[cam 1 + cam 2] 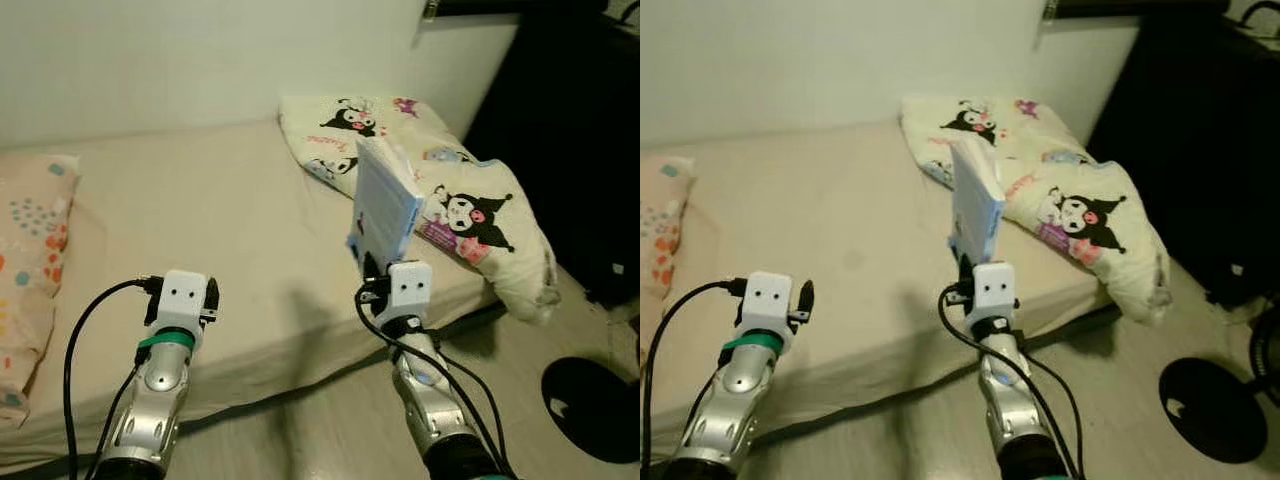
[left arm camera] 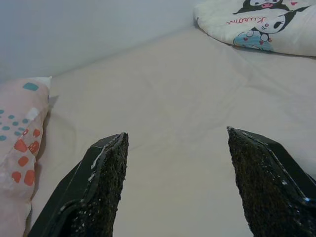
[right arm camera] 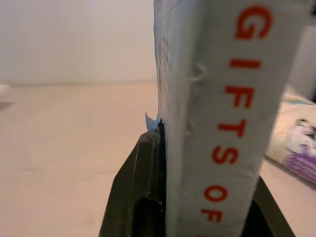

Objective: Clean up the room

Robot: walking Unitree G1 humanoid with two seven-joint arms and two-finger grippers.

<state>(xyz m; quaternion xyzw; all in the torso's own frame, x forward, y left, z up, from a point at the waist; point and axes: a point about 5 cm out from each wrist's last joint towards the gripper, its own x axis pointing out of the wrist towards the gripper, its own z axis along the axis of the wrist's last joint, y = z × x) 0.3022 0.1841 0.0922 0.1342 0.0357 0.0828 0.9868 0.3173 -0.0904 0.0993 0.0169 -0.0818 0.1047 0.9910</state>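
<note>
Cartoon-print blanket (image 1: 470, 215) and spotted pillow (image 1: 30, 270) lie on bed (image 1: 200, 240).

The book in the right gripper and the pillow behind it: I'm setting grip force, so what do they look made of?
Book: apparently paper with a matte pale-blue cover, red printed spine lettering, a visible page edge. Pillow: likely soft woven fabric, wrinkled, cartoon-printed, puffy.

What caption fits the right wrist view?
Right gripper clamps a pale book, red spine lettering upright, above the bed.
</note>
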